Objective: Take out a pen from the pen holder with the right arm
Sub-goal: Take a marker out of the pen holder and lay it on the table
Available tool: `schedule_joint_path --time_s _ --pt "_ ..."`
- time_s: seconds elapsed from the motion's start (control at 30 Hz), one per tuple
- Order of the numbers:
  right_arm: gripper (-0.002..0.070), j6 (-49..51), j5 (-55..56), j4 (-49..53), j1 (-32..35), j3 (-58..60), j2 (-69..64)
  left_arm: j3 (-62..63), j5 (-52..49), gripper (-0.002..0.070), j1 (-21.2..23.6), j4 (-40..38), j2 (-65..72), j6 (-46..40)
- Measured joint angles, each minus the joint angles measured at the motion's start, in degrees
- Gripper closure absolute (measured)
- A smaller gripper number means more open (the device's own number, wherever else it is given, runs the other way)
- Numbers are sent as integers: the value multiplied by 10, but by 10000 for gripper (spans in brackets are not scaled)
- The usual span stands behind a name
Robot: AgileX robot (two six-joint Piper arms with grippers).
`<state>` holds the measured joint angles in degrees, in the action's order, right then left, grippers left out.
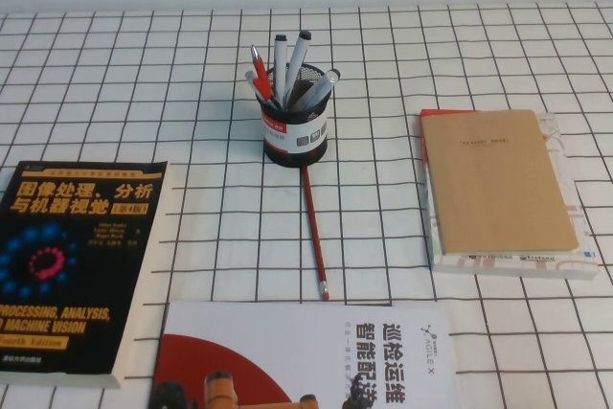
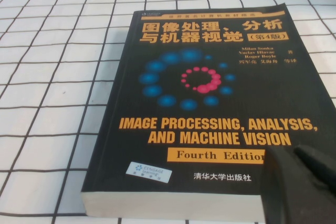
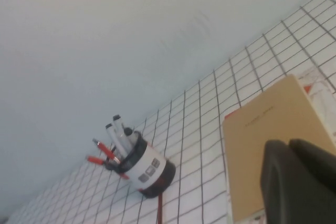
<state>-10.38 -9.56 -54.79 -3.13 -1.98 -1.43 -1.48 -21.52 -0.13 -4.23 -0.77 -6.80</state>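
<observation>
Red pencil (image 1: 315, 232) by holder (image 1: 295, 131), fingers (image 2: 310, 192) (image 3: 304, 182) near books (image 1: 77, 265) (image 1: 498, 179)

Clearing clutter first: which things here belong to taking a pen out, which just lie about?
Job: black mesh pen holder, its grey and red pens, shut right gripper short of tan book.
Lying about: red pencil, black textbook by left gripper, white-red booklet.

You have the pen holder (image 1: 295, 141), a black mesh cup with a white and red band, standing upright at the far middle of the table. Out of its top lean several grey-capped markers (image 1: 299, 53), fanned left and right, and a red pen (image 1: 259, 66) tilted left.
</observation>
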Motion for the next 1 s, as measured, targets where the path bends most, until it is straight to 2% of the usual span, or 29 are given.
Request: schedule_joint_path --time_s 0.4,0.73,0.83,1.0 --pt "693 -3 -181 142 0 -197 -305 0 0 678 0 0 0 0" --pt "693 -83 -228 148 -3 -303 -518 0 0 678 0 0 0 0" --pt "693 -97 -213 146 -38 -342 -567 0 0 678 0 0 0 0" --pt "693 -101 -127 150 -155 -406 -642 0 0 678 0 0 0 0"
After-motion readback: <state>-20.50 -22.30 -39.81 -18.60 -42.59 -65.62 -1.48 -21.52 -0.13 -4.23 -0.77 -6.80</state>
